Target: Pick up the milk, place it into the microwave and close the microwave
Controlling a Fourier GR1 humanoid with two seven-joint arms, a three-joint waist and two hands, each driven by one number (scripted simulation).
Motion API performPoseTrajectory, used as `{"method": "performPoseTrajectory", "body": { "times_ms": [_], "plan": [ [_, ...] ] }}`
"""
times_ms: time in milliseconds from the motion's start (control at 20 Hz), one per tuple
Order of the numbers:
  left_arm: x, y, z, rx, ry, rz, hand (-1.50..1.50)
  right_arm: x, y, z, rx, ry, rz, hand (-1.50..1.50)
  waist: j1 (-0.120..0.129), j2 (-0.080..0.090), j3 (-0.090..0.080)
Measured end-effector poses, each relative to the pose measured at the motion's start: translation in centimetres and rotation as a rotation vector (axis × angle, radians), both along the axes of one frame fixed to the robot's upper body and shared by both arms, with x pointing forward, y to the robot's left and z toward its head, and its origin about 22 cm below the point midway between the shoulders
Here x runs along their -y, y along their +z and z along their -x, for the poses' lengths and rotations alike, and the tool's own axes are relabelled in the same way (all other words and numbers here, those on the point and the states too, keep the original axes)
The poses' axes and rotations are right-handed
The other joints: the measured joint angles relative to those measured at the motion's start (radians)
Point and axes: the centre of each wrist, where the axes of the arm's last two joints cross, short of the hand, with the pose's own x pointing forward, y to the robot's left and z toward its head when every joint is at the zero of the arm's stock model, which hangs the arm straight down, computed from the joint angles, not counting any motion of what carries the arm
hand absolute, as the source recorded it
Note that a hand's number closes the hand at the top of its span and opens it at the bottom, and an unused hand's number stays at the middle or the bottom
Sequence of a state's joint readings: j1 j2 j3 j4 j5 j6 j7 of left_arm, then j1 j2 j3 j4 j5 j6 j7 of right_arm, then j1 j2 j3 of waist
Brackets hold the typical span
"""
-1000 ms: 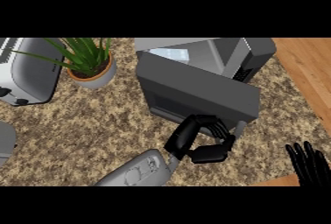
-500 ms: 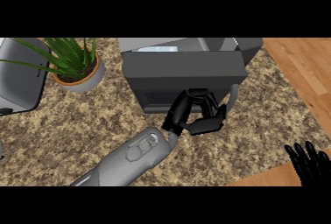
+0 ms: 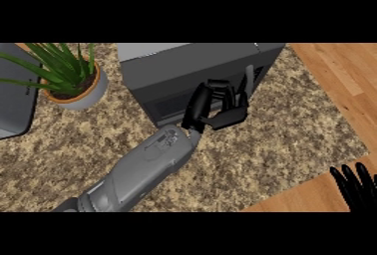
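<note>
Head view, looking steeply down on the speckled stone tabletop [image 3: 294,134]. My left hand [image 3: 215,107] lies against the front face of the microwave [image 3: 199,69], its black fingers [image 3: 239,97] bent over toward the thumb in front of the door beside the vertical handle [image 3: 249,79], the thumb spread out to the side; the fingers are not curled around anything and hold nothing. My grey left forearm [image 3: 140,169] runs diagonally from the lower left edge up to that hand. The microwave is a dark grey box at the upper centre, and its door appears flush with the body, so its inside cannot be seen. The milk is not visible anywhere; whether it sits inside the microwave cannot be told. My right hand [image 3: 355,187] shows only at the lower right corner, over the wooden floor [image 3: 346,74], its fingers straight and pointing up, resting apart from every object. To the left of the microwave, just beside it, stands a potted plant [image 3: 70,74] with long green leaves in a light round pot. At the far left edge a grey appliance [image 3: 15,94] is partly cut off by the frame.
</note>
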State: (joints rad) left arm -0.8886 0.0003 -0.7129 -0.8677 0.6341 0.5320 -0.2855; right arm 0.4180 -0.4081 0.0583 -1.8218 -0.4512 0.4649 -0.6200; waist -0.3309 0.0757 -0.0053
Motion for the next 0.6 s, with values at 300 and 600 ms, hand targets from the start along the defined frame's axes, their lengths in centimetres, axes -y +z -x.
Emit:
{"method": "performPoseTrajectory", "body": {
  "times_ms": [300,600],
  "plan": [
    [-0.3,-0.3,-0.2,0.012,0.031,0.036,1.5,0.1,1.0,0.0,0.012,0.031,-0.011,-1.5,-0.018,-0.002,0.001],
    [-0.3,-0.5,-0.2,0.026,0.049,0.058,1.5,0.1,1.9,0.1,0.015,0.065,-0.021,-1.5,-0.028,-0.002,0.002]
  ]
}}
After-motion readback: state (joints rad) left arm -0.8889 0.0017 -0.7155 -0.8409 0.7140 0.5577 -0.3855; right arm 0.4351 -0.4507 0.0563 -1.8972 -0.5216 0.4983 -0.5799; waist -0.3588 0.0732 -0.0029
